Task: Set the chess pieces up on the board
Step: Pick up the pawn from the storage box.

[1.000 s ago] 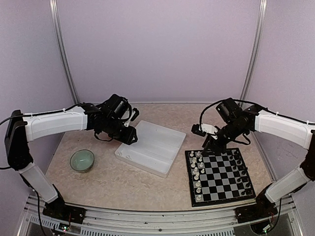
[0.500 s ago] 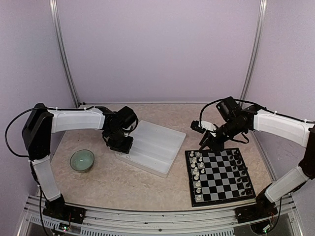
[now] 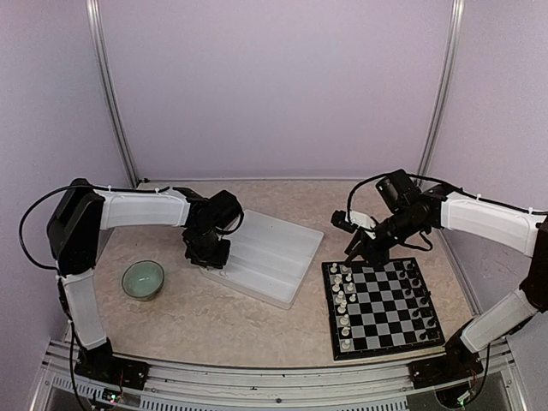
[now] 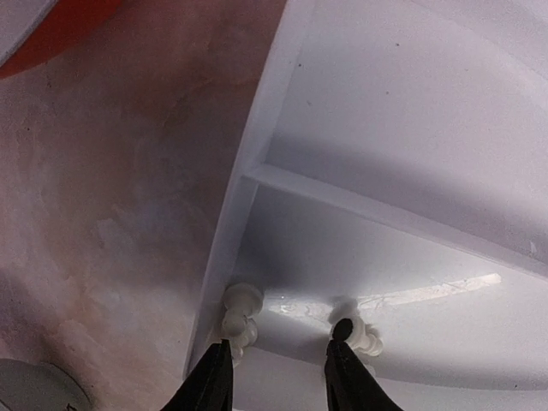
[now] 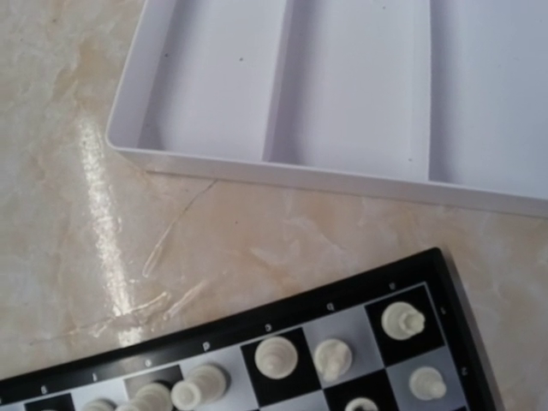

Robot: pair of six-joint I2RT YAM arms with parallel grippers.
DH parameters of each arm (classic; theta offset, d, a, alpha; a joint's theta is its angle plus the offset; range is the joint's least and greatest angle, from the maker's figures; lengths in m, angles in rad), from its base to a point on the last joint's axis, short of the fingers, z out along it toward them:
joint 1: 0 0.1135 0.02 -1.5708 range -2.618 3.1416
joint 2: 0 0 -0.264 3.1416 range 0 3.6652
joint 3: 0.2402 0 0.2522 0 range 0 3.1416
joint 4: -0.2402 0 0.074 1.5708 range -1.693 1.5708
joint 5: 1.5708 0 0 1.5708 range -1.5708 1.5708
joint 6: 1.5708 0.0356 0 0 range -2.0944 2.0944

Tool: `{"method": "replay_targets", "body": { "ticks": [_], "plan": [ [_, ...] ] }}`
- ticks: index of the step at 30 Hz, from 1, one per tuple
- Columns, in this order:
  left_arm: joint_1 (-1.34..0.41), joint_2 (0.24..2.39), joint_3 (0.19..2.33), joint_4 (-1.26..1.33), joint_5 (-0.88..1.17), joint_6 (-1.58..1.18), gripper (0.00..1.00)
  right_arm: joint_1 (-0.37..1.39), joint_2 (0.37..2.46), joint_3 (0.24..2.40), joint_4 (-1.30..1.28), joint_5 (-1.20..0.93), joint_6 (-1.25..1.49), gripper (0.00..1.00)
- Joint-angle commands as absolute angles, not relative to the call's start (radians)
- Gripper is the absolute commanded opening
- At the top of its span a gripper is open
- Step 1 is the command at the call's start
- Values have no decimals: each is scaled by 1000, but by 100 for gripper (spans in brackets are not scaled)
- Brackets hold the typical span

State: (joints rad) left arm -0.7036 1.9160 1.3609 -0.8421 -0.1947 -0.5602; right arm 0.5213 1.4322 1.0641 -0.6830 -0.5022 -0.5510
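Upright chess pieces point(image 3: 342, 300), cream and black, line opposite sides of the board point(image 3: 383, 310).

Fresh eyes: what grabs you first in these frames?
The board, near right, with white pieces along its left side and black ones along its right. Then the left gripper, jaws open, low over two loose white pieces at the left end of the white tray.

The left jaws have swung down to the left end of the tray point(image 3: 276, 247).
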Motion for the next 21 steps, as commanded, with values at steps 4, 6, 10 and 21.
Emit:
{"method": "replay_targets", "body": {
  "ticks": [4, 6, 10, 21],
  "plan": [
    [-700, 1962, 1397, -887, -250, -615, 39, 517, 1434, 1044, -676, -523, -558, 38],
    [-699, 1976, 1405, -885, -255, -615, 39, 517, 1437, 1042, -675, -523, -559, 38],
    [-699, 1995, 1427, -869, -278, -613, 39, 517, 1442, 1040, -673, -526, -561, 38],
    [-695, 2038, 1463, -845, -313, -598, 31, 517, 1447, 1034, -673, -527, -554, 38]
  ]
}}
